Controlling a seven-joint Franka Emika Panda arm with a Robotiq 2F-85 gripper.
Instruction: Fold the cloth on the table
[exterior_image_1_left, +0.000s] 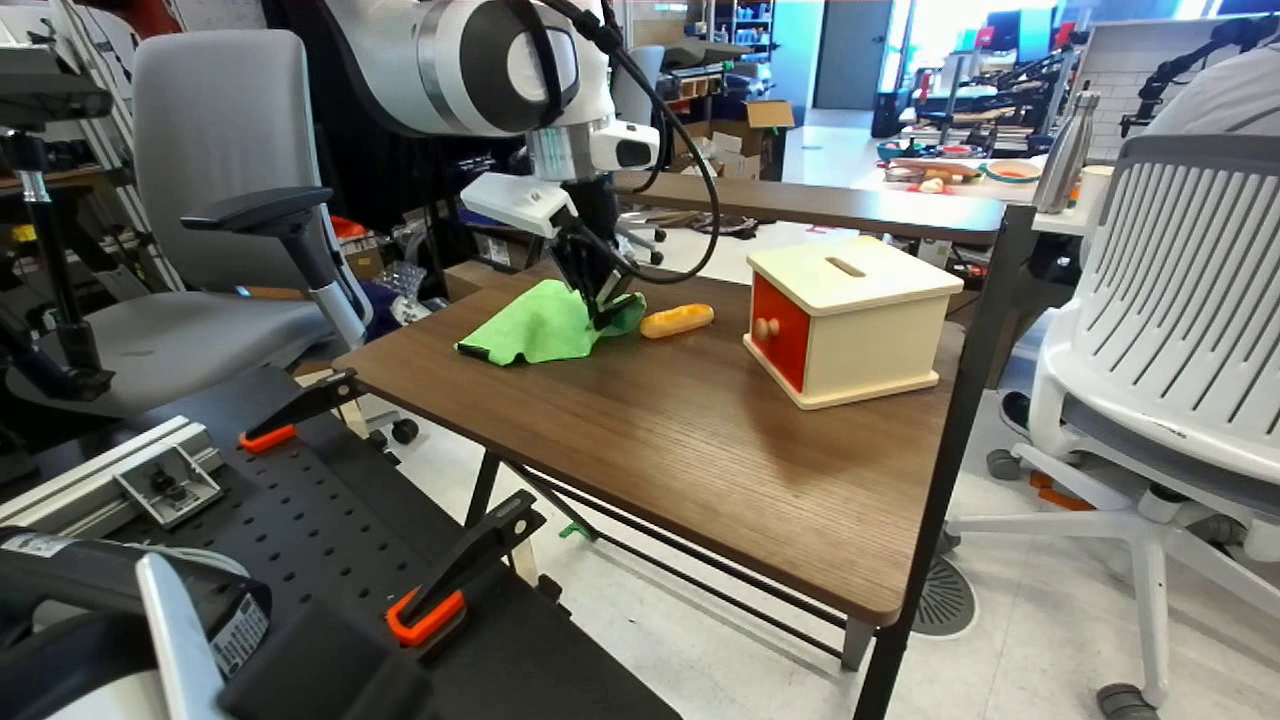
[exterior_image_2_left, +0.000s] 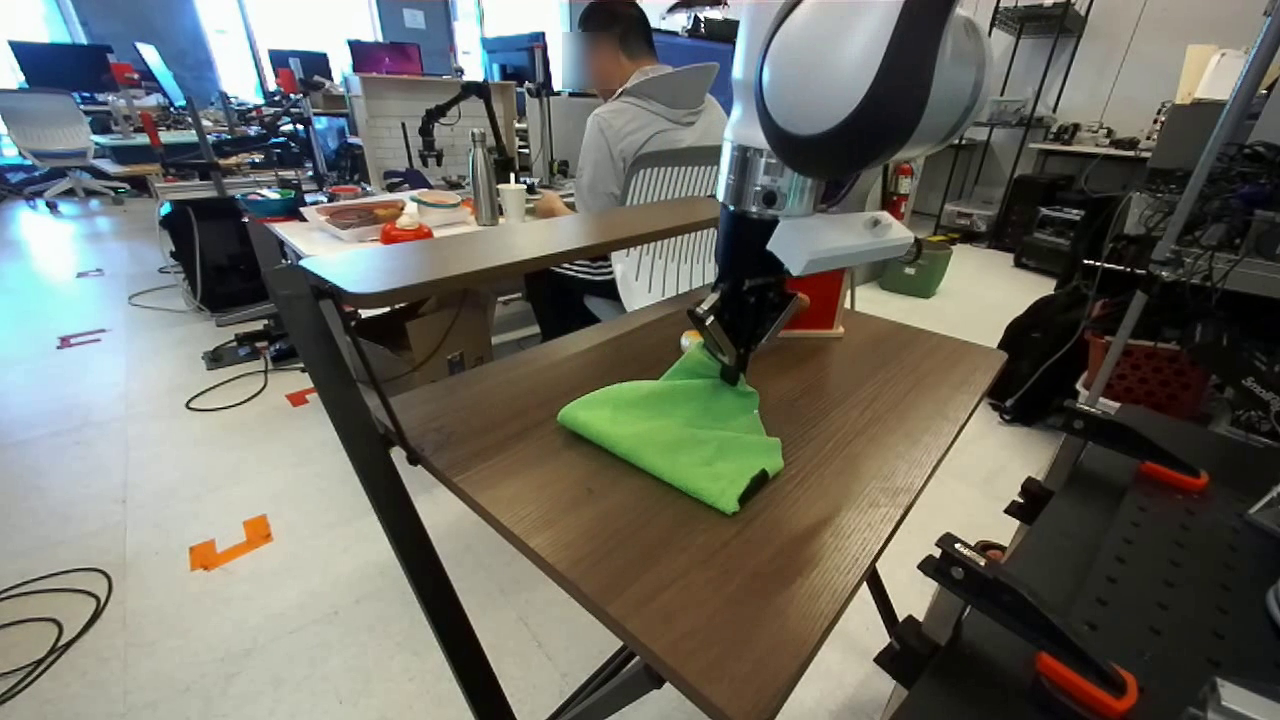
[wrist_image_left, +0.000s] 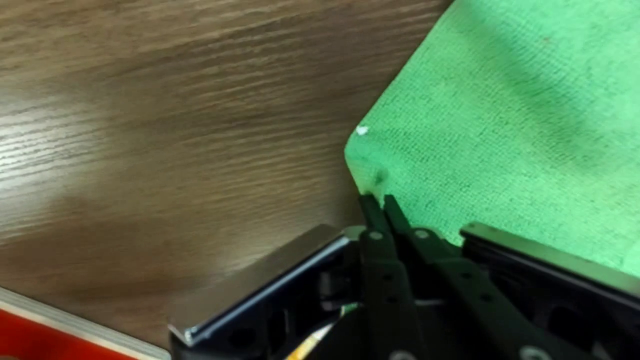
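Observation:
The lime-green cloth (exterior_image_1_left: 530, 325) lies wrinkled on the dark brown table (exterior_image_1_left: 660, 430). In an exterior view the cloth (exterior_image_2_left: 675, 435) has creases, with a dark tag at its near corner, on the table (exterior_image_2_left: 600, 520). My gripper (exterior_image_1_left: 600, 318) points down at the cloth's edge near the orange object. It also shows in an exterior view (exterior_image_2_left: 733, 376). In the wrist view the gripper's fingertips (wrist_image_left: 378, 200) are nearly together, with a bit of the cloth (wrist_image_left: 500, 125) pinched between them near a corner. The cloth's part under the gripper is hidden.
A small orange object (exterior_image_1_left: 678, 321) lies beside the cloth and gripper. The red-and-white box (exterior_image_1_left: 880, 340) stands further along the table; its red side shows in the wrist view (wrist_image_left: 50, 335). A raised brown shelf (exterior_image_2_left: 540, 245) runs along one table end. Clamps (exterior_image_1_left: 430, 610) sit on the black bench.

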